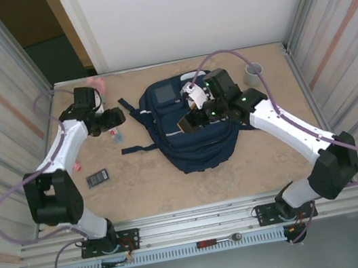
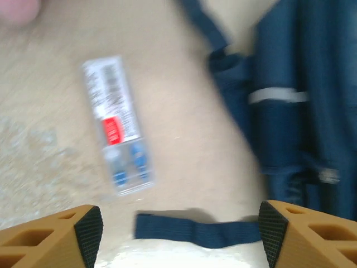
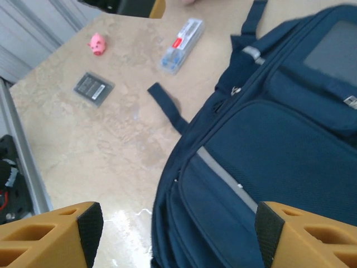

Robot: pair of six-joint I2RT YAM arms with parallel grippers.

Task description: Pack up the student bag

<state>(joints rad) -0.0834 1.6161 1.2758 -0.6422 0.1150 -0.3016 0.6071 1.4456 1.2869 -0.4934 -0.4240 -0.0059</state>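
The student bag (image 1: pixel 196 134) is a navy backpack lying flat in the middle of the table, with its grey panel (image 1: pixel 165 93) toward the far end. My right gripper (image 1: pixel 189 121) hovers over its upper part, and in the right wrist view this gripper (image 3: pixel 175 240) is open above the bag (image 3: pixel 268 156) with nothing between its fingers. My left gripper (image 1: pixel 115 120) is left of the bag. It stands open (image 2: pixel 181 240) above a loose navy strap (image 2: pixel 195 230), with a clear plastic case (image 2: pixel 117 131) of blue and red items just beyond it.
A dark flat device (image 1: pixel 97 178) and a small pink piece (image 1: pixel 74 166) lie on the left part of the table. There is a pink object (image 1: pixel 95 84) at the far left and a grey cup (image 1: pixel 253 70) at the far right. Metal walls close both sides.
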